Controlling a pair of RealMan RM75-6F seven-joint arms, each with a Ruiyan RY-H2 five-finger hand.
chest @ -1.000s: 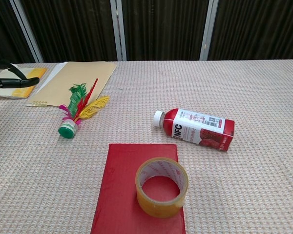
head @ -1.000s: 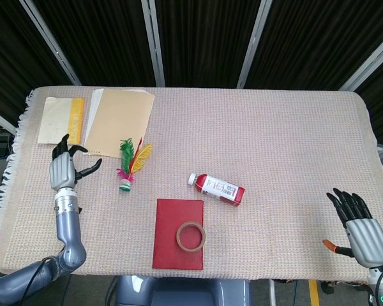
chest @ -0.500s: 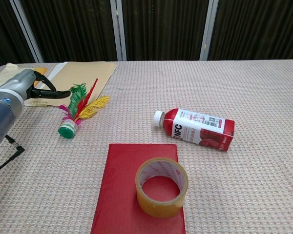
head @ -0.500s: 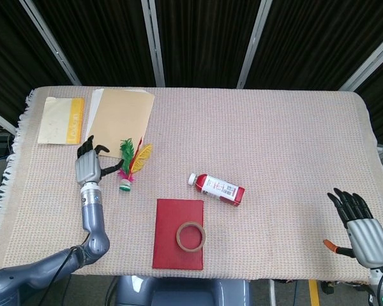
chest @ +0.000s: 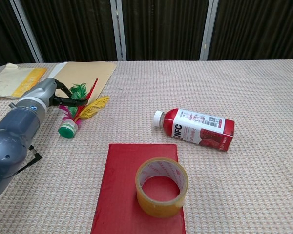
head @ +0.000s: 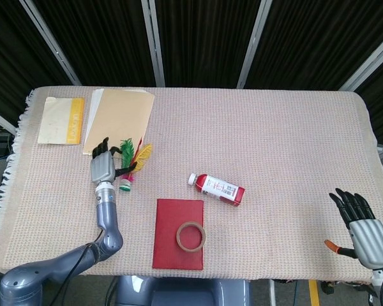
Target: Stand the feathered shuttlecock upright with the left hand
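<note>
The shuttlecock point(head: 130, 163) point(chest: 78, 110) lies on its side, green base toward me, its green, red, yellow and pink feathers pointing to the far side. My left hand point(head: 105, 167) point(chest: 45, 93) is just left of it, fingers apart, with the thumb reaching over the feathers near the base; nothing is gripped. Whether the thumb touches the feathers is unclear. My right hand point(head: 362, 226) rests open at the front right corner, far from everything.
A red juice bottle point(head: 217, 188) point(chest: 196, 128) lies mid-table. A tape roll point(head: 191, 236) point(chest: 161, 186) sits on a red book point(head: 177, 217) point(chest: 132, 168) at the front. A tan envelope point(head: 120, 119) and a yellow booklet point(head: 62, 119) lie at the back left.
My left hand has moved steadily rightward from the table's left side up to the shuttlecock, its thumb now over the feathers. The shuttlecock and right hand have not moved.
</note>
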